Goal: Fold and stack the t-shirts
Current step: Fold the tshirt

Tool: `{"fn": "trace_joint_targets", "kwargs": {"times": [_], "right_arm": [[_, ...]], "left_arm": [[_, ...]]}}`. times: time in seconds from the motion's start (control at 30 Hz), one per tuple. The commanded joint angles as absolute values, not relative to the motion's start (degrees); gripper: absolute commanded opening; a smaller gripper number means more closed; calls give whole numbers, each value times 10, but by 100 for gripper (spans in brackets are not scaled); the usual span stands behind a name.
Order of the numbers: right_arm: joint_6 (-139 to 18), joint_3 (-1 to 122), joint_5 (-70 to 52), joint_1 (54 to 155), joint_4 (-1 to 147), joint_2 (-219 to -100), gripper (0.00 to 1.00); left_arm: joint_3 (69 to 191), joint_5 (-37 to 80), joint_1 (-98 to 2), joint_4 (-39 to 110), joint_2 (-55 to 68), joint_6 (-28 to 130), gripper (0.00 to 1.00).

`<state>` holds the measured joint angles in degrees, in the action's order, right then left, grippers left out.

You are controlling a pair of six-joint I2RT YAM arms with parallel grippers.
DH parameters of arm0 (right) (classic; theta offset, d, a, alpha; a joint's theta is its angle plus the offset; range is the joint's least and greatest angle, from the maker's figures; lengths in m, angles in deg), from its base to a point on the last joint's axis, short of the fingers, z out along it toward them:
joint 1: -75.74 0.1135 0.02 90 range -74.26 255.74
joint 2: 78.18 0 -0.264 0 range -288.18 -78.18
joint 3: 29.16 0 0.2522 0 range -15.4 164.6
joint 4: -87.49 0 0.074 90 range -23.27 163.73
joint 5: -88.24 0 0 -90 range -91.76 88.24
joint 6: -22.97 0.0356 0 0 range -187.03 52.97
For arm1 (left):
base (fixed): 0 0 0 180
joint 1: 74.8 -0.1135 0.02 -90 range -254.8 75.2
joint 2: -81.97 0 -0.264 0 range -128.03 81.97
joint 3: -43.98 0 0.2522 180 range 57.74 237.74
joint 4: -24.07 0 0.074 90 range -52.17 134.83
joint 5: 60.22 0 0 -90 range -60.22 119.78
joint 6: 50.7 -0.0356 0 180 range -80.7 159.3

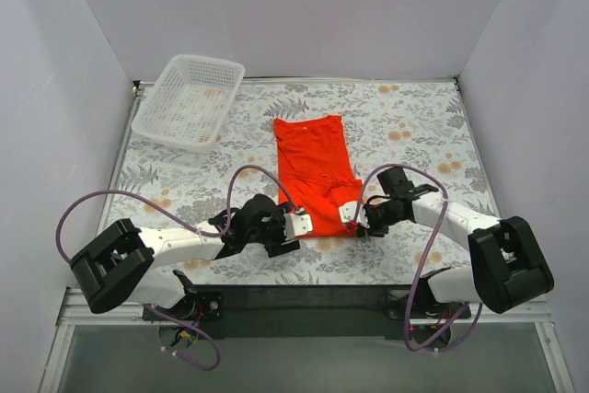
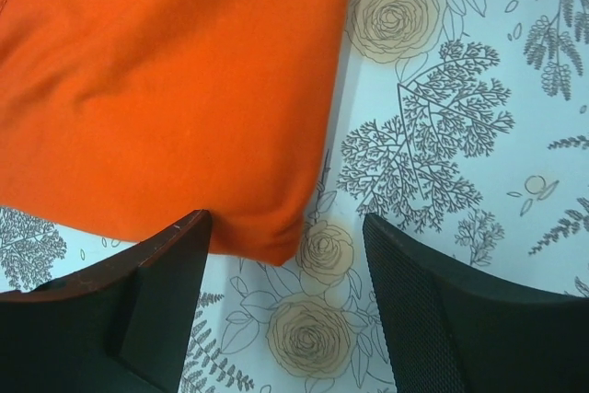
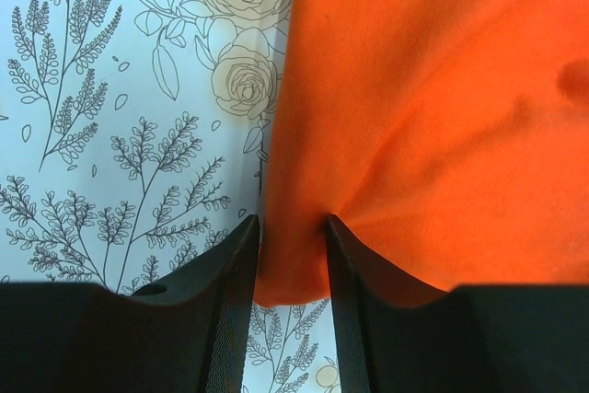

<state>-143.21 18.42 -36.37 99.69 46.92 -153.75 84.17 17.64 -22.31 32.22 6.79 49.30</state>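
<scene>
Closing around the t-shirt (image 3: 433,108) corner is the right gripper (image 3: 290,221); left gripper (image 2: 283,221) gapes open.

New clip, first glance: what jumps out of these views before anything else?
The orange-red t-shirt jumps out, lying as a narrow strip at the middle of the floral table. At its near edge, the right hand is closing around one corner, and the left hand stands open around the other. A white mesh basket sits at the far left corner.
</scene>
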Motion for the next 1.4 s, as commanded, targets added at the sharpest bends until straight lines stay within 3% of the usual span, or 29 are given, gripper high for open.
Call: {"fn": "trace_joint_targets", "kwargs": {"times": [0.0, 0.13, 0.27, 0.33, 0.37, 0.4, 0.47, 0.63, 0.77, 1.07, 1.37], "right_arm": [[-1425, 178, -381, 987, 474, -1544, 35], [-1425, 175, -387, 977, 474, -1547, 33], [-1423, 177, -392, 973, 473, -1554, 27], [-1420, 180, -396, 972, 466, -1554, 21], [-1421, 183, -399, 971, 461, -1551, 13], [-1419, 187, -402, 971, 443, -1543, 10], [-1419, 211, -407, 971, 410, -1537, 5], [-1462, 276, -436, 970, 269, -1518, 1], [-1417, 350, -461, 971, 271, -1514, 1], [-1309, 621, -424, 938, 287, -1763, 1], [-1200, 919, -401, 924, 316, -1988, 1]], "left_arm": [[864, 197, -218, 290, 49, 473, 62], [865, 206, -214, 291, 21, 472, 57], [862, 221, -213, 293, 6, 472, 47], [865, 223, -213, 301, 8, 471, 28], [867, 221, -212, 305, 13, 473, 21], [867, 218, -209, 312, 21, 478, 9], [862, 206, -208, 319, 58, 483, 0], [852, 127, -205, 362, 140, 484, 0], [873, 98, -210, 390, 164, 470, 0], [977, -53, -422, 327, 54, 498, 0], [1149, -30, -516, 275, -149, 537, 0]]}}
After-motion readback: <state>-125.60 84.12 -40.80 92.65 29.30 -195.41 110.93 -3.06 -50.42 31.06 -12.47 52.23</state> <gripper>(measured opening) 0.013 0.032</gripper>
